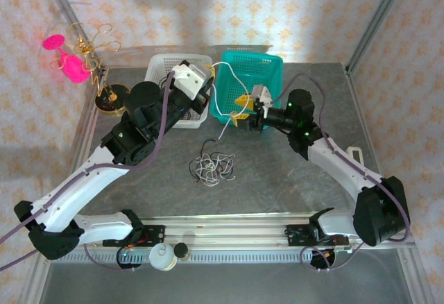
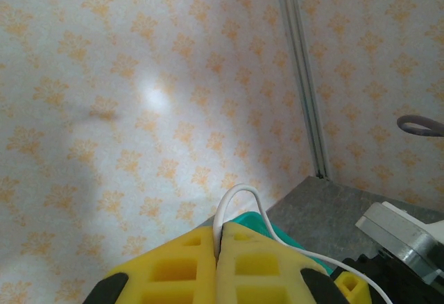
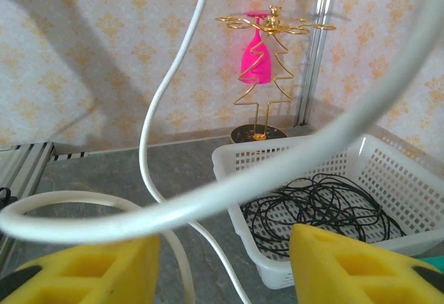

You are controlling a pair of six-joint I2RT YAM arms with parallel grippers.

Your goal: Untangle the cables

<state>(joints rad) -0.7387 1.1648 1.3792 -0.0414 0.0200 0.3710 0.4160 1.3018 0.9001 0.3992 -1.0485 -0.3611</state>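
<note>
White round cable [image 2: 238, 187] pinched between the fully closed yellow fingers of left gripper [image 2: 218, 233], lifted above the teal plastic basket [image 1: 267, 64], presumably to keep this cord taut and clear of the rest. Trails from there down to the grey stone-look table [image 1: 298, 179], reaching close to the small loose tangle of thin black and whitish cords [image 1: 212, 166] mid-table between the arms; whether joined to it, unclear. Right gripper [image 3: 223, 241] beside the teal basket, yellow fingers apart, nothing clamped. White cable loops across the gap, so likely acting as a guide for slack. Coil of black cable [image 3: 319, 203] lying in white perforated plastic basket [image 3: 239, 179]: judged already sorted, kept apart to avoid re-snarling.
</note>
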